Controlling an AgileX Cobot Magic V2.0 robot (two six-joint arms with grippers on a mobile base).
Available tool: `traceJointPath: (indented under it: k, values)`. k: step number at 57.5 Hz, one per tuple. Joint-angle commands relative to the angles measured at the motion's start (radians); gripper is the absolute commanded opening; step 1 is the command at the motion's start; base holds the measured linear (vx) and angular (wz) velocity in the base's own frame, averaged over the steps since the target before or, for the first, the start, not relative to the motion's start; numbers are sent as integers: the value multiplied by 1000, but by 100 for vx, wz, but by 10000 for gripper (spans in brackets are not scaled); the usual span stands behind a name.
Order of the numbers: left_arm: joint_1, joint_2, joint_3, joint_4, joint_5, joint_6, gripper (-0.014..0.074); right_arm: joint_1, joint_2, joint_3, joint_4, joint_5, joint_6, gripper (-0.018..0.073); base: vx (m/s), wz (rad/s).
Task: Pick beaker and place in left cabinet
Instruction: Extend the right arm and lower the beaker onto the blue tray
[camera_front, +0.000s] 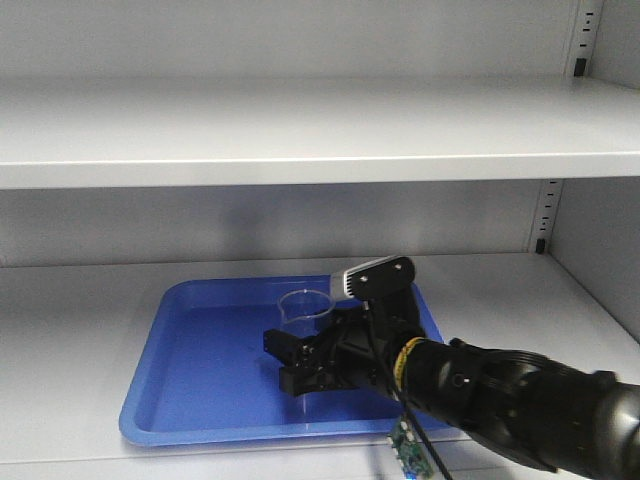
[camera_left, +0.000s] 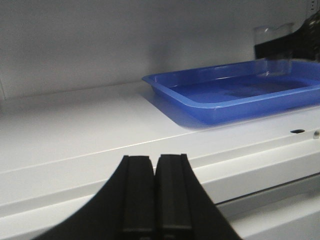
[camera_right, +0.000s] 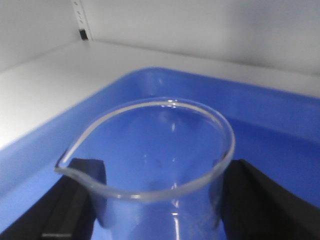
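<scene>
Your small clear glass beaker (camera_front: 305, 306) is held upright in your right gripper above the shallow blue plastic tray (camera_front: 200, 390), toward the tray's back edge and a little right of its middle. The tray is sitting on the lower pale grey shelf of the left cabinet (camera_front: 90, 290), near that shelf's front edge, so the beaker is already within the cabinet.

Your right gripper (camera_front: 300, 362) is reaching in over the tray's front right corner. In the right wrist view its two black fingers (camera_right: 75, 200) are showing on either side of the glass wall, with the beaker (camera_right: 155, 160) between them and its pouring spout pointing toward the left of that view. The jaws are standing about as wide as the glass; the pads are pressing on it.

The relation to watch is this: the beaker's long axis is running vertical and it is lying straight ahead between the jaws, so any retreat should probably go back along the arm's own line.

Your left gripper (camera_left: 156, 200) is hanging by the shelf's front left edge, fingers pressed together, holding nothing, well apart from the beaker (camera_left: 272, 47). The right arm is clearly the nearer.
</scene>
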Motion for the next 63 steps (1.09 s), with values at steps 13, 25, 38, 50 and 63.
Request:
traceJointPath:
  k: [13,25,38,50,63]
  values:
    - [-4,-19,16,-8,-84,-3,1,-2,65,-100,65,-135,-15,3,0,0]
    - [-4,-19,16,-8,-84,-3,1,-2,68,-100,106,-169,-80,85,0,0]
    - [-4,-19,16,-8,-84,-3,1,-2,68,-100,105,-176,-108,308,0,0]
    - [-4,-19,16,-8,-84,-3,1,-2,68,-100,105,-164,-108,536,0,0]
    - [-4,-19,16,-8,-84,-3,1,-2,65,-100,105,-154,-108,609,0,0]
